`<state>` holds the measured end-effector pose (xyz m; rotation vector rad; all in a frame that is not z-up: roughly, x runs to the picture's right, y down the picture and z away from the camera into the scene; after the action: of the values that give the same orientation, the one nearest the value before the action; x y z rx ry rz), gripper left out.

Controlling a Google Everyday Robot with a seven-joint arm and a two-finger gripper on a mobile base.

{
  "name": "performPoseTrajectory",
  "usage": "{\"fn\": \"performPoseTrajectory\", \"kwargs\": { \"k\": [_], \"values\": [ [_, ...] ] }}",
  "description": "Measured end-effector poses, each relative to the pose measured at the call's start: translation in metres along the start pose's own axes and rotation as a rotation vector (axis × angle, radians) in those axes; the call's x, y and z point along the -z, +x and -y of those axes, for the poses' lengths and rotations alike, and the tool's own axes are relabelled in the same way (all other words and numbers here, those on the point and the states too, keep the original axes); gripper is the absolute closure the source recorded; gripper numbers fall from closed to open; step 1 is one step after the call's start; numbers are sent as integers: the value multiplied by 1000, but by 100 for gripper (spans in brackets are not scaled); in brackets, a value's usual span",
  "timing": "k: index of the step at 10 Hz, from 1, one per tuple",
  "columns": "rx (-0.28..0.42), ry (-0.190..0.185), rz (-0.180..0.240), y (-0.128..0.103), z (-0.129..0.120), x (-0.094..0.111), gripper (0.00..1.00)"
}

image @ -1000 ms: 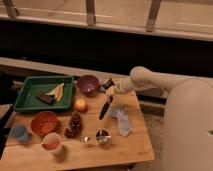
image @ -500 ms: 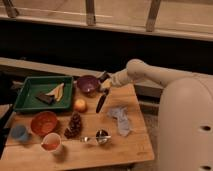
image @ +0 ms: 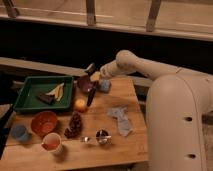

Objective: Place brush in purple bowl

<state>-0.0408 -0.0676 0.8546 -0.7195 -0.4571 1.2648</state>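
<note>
The brush (image: 91, 96), a slim dark stick, hangs tilted from my gripper (image: 94, 82), which is shut on its upper end. The brush's lower end is above the table, beside an orange fruit (image: 80, 105). The purple bowl (image: 83, 84) sits on the table at the right end of the green tray, just left of the gripper and partly hidden by it. My arm reaches in from the right.
The green tray (image: 30, 86) holds a dark flat bar (image: 44, 98) and a banana (image: 57, 91). An orange-red bowl (image: 44, 122), a blue cup (image: 20, 132), a pine cone (image: 75, 125), a metal spoon (image: 99, 138) and a grey cloth (image: 121, 120) lie nearer the front.
My gripper has moved left with the brush in it, from a little farther right to right beside the purple bowl.
</note>
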Motion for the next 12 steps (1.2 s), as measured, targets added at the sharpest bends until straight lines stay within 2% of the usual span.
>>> {"fn": "performPoseTrajectory", "kwargs": {
  "k": [4,7,10,12],
  "values": [
    [-3,3,1,2,1,0,82],
    [-29,-5,3,14,10,-7,82],
    [12,-37,-28,-4,-3,-40,82],
    [43,-45,-35,-21,-5,-53,82]
  ]
}}
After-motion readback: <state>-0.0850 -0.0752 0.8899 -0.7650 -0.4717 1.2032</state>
